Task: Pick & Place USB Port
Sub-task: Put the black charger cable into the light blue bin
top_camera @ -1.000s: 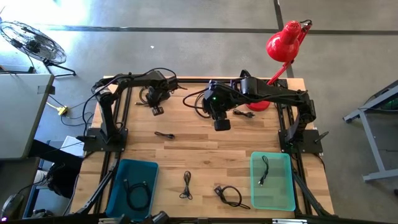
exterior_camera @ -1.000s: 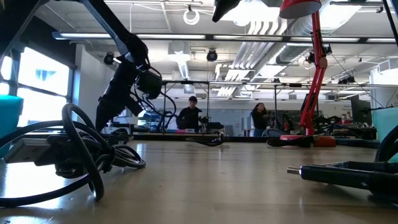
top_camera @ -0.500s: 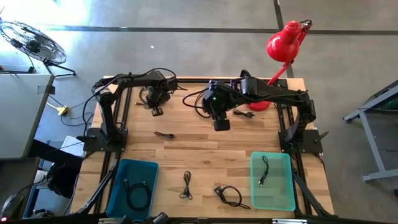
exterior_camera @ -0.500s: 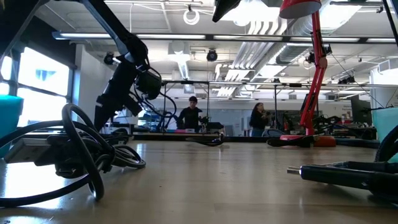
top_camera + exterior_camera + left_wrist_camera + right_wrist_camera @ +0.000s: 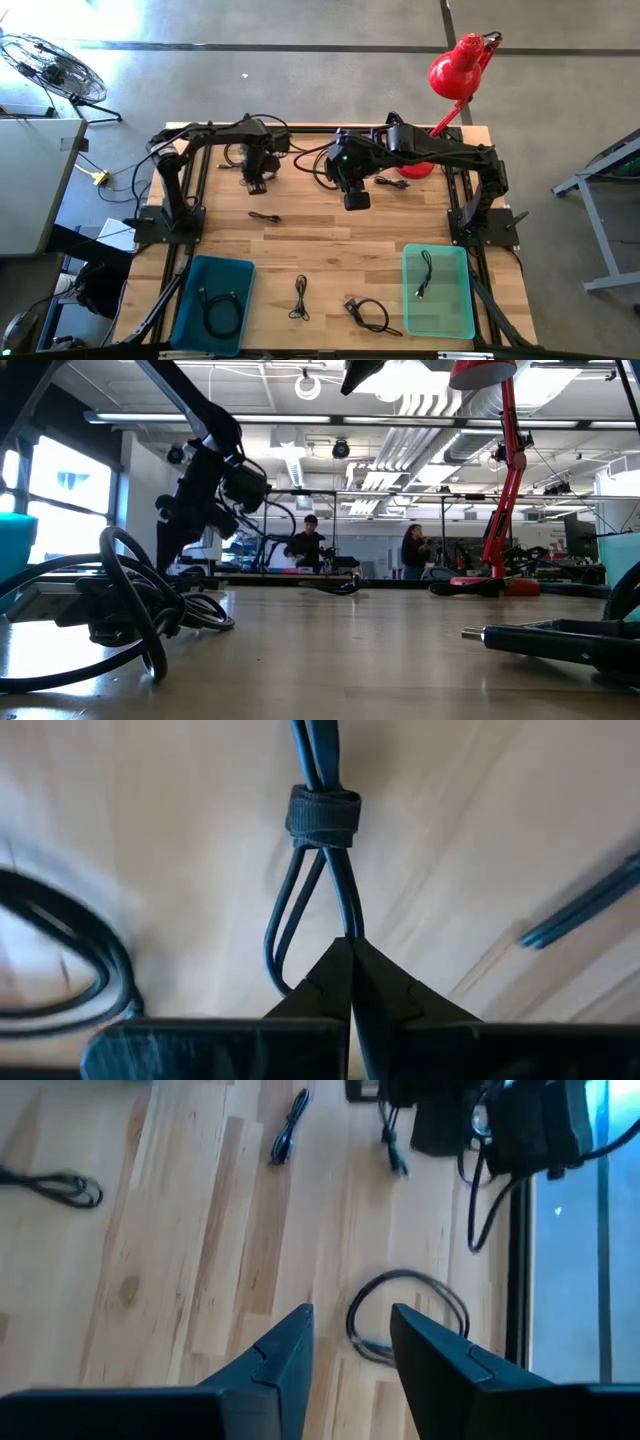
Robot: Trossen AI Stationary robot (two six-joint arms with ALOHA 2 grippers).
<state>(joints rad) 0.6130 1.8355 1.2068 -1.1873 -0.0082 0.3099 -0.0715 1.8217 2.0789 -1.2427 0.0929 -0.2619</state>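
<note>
My left gripper (image 5: 257,184) is over the table's far left part and is shut on a bundled black USB cable (image 5: 312,890) bound by a dark strap (image 5: 323,815). My right gripper (image 5: 355,200) hovers open over the far middle of the table. A loose black cable coil (image 5: 405,1315) lies on the wood beyond its fingers. Another short cable (image 5: 265,216) lies flat nearer the table's near edge than the left gripper. The left arm (image 5: 205,490) shows at the left of the low view. My left gripper pinches the cable's looped end (image 5: 345,925) between its two shut fingertips (image 5: 385,995), and the fingers lie in line with the bundle. The strapped bundle runs straight away from the fingertips over the wood. Whether its far end rests on the table cannot be told.
A blue bin (image 5: 190,300) at near left and a green bin (image 5: 410,300) at near right each hold a cable. Two more cables (image 5: 300,297) (image 5: 367,313) lie between the bins. A red lamp (image 5: 455,70) stands at the far right corner.
My left gripper has shifted a little toward the table's right and near side, staying shut on the cable. My right arm has kept still.
</note>
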